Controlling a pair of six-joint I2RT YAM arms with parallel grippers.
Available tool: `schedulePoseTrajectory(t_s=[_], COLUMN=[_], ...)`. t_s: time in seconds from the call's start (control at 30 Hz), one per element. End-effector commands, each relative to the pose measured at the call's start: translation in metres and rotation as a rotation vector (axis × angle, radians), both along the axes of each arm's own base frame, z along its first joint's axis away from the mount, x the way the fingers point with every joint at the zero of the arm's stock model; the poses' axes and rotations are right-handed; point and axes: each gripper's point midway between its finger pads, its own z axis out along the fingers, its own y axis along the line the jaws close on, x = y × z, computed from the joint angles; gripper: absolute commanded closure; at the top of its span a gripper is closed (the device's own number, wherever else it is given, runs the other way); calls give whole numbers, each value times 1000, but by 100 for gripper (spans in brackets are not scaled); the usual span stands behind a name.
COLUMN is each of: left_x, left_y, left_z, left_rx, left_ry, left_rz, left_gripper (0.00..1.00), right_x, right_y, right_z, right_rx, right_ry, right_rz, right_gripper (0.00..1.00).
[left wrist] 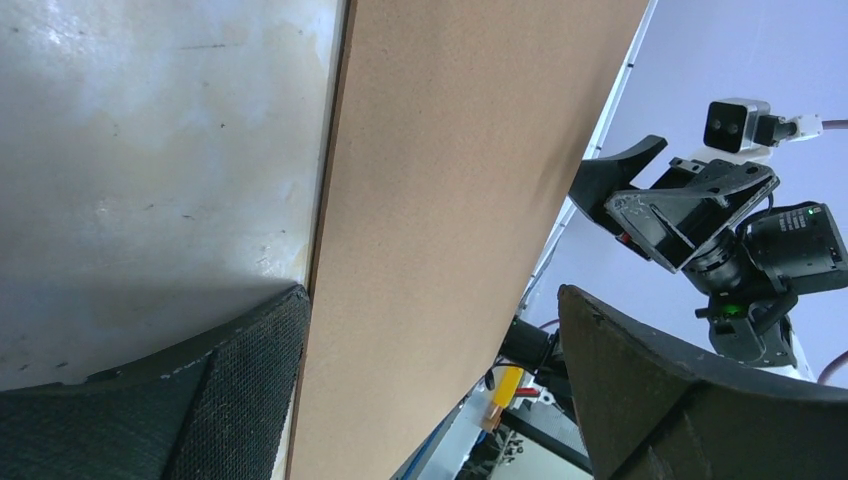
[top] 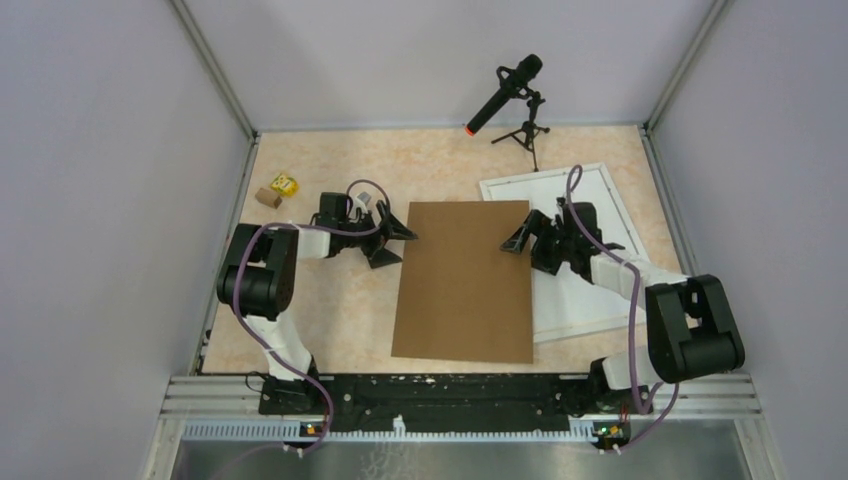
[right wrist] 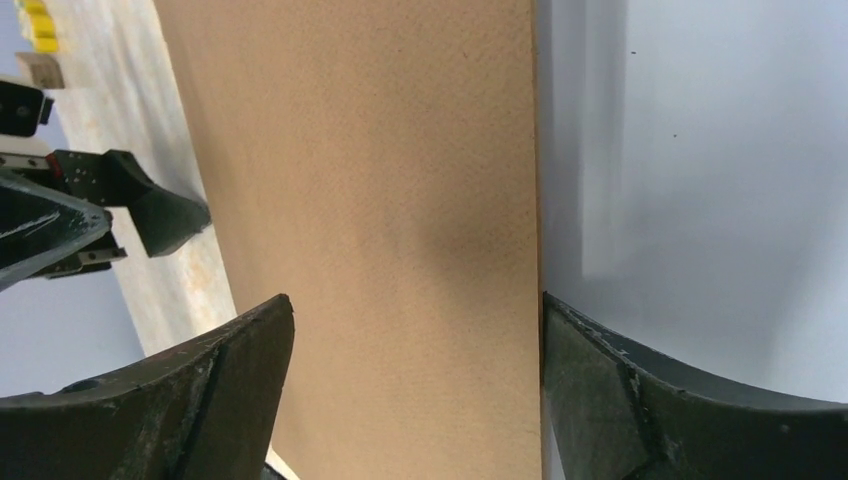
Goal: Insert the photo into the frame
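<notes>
A plain brown backing board (top: 465, 280) lies flat mid-table. The white frame (top: 600, 185) lies at the back right, its left part under the board's right side; in the right wrist view it shows as a white surface (right wrist: 700, 150) beside the board (right wrist: 380, 200). The photo is hidden. My left gripper (top: 398, 245) is open at the board's upper left edge, and the board (left wrist: 450, 200) runs between its wide jaws (left wrist: 430, 300). My right gripper (top: 525, 250) is open at the upper right edge, its jaws (right wrist: 415, 305) straddling the board without pressing on it.
A black microphone on a small tripod (top: 510, 90) stands at the back, behind the frame. A yellow block (top: 285, 183) and a small brown block (top: 267, 197) sit at the back left. Grey enclosure walls close in three sides.
</notes>
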Motion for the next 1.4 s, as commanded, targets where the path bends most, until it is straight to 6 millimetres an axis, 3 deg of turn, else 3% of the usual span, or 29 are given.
schedulePoseTrajectory(t_s=[0.0, 0.17, 0.37, 0.47, 0.63, 0.87, 1.0, 1.07, 1.23, 1.37], left_x=[-26, -28, -30, -31, -33, -37, -35, -33, -22, -15], left_y=[3, 0, -5, -7, -13, -19, -20, -21, -18, -13], left_z=[-35, -34, -30, -25, -16, -6, 5, 15, 60, 100], left_rx=[52, 45, 21, 4, -27, -47, -53, -55, 0, 88], left_ry=[143, 141, 139, 131, 114, 93, 51, 5, -215, -426], left_rz=[-2, -11, -19, -24, -46, -65, -72, -81, -104, -105], left_gripper=[2, 2, 2, 2, 2, 2, 2, 2, 2, 2], right_x=[6, 5, 1, -1, -5, -5, -9, -11, -20, -25], right_y=[12, 26, 34, 35, 41, 42, 35, 29, 20, 2], right_z=[29, 54, 98, 110, 108, 100, 103, 111, 158, 223], right_rx=[90, 201, 307, 338, 363, 254, 147, 110, 53, -34], right_ry=[-121, -170, -240, -262, -262, -232, -206, -214, -308, -466], right_rz=[90, 127, 126, 115, 107, 74, 57, 54, 87, 74], right_gripper=[15, 30, 43, 47, 49, 66, 82, 100, 100, 100])
